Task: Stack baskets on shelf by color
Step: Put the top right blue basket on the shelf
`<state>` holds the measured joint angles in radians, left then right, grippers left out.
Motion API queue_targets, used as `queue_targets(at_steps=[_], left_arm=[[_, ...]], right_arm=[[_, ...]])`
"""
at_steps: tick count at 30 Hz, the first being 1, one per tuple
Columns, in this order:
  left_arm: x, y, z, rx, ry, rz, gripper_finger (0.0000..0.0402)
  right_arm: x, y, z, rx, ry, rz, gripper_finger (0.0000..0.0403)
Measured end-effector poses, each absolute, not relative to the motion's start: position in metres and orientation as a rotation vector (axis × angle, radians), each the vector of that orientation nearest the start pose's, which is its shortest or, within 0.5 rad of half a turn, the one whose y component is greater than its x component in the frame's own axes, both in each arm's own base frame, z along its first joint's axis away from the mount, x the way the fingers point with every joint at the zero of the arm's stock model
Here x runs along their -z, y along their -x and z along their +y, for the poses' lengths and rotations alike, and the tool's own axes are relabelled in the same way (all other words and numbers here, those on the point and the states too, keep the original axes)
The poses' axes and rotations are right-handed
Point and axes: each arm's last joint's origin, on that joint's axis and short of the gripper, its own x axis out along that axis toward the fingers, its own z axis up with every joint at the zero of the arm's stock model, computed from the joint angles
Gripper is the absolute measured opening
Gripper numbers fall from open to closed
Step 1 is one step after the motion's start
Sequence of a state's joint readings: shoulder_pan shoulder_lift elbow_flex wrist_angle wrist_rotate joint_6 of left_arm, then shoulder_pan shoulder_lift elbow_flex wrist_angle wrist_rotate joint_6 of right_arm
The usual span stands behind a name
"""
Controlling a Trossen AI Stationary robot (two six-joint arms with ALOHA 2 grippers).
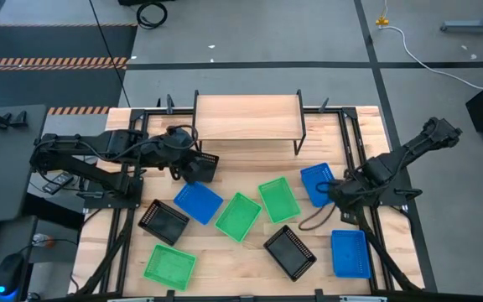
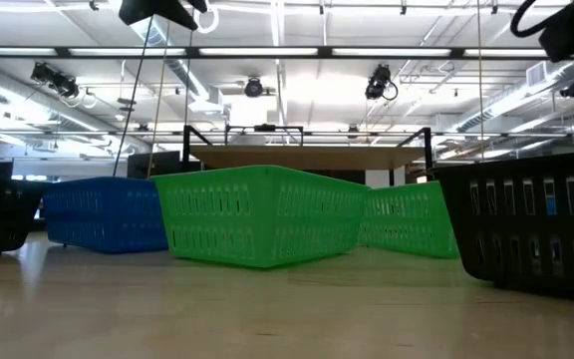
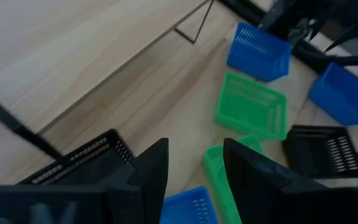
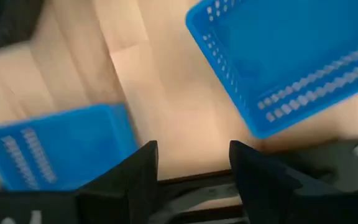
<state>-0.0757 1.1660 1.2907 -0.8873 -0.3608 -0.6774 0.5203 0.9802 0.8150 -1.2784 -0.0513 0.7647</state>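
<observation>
The left claw (image 1: 193, 165) hovered over the far left of the desk (image 1: 250, 264), just in front of the shelf (image 1: 247, 116), its fingers part open with nothing between them, near a black basket (image 1: 206, 168) that lay on the desk just beside the shelf's near left corner. The right claw (image 1: 334, 191) stood at the right, fingers spread apart with nothing between them, just beside a blue basket (image 1: 314, 180) lying tilted there; a second blue basket (image 1: 350, 253) lay nearer, by the right edge. The shelf top was bare pale wood on thin black legs. The other baskets lay scattered on the desk's wooden planks: a blue one (image 1: 198, 202), two green ones (image 1: 239, 216) (image 1: 278, 199) in the middle, a black one (image 1: 163, 221) at the left, another black one (image 1: 290, 251) near the front, and a green one (image 1: 170, 265) at the near left. All were rectangular plastic trays with perforated, slotted walls.
</observation>
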Motion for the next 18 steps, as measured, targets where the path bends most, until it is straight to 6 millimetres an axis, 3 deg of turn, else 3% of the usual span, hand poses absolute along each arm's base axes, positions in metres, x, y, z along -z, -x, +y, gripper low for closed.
queue_targets(at_steps=[8, 13, 18], left_arm=[[-0.363, -0.211, -0.003, -0.672, 0.517, 0.662, 0.016], [-0.362, -0.209, -0.003, -0.715, 0.566, 0.664, 0.016], [-0.361, -0.208, -0.003, -0.722, 0.588, 0.66, 0.016]], right_arm=[[-0.244, -0.122, 0.068, 0.126, -0.017, 1.333, 0.0204], [-0.216, -0.12, 0.069, 0.044, 0.019, 1.381, 0.0204], [-0.193, -0.115, 0.065, 0.085, 0.008, 1.427, 0.0204]])
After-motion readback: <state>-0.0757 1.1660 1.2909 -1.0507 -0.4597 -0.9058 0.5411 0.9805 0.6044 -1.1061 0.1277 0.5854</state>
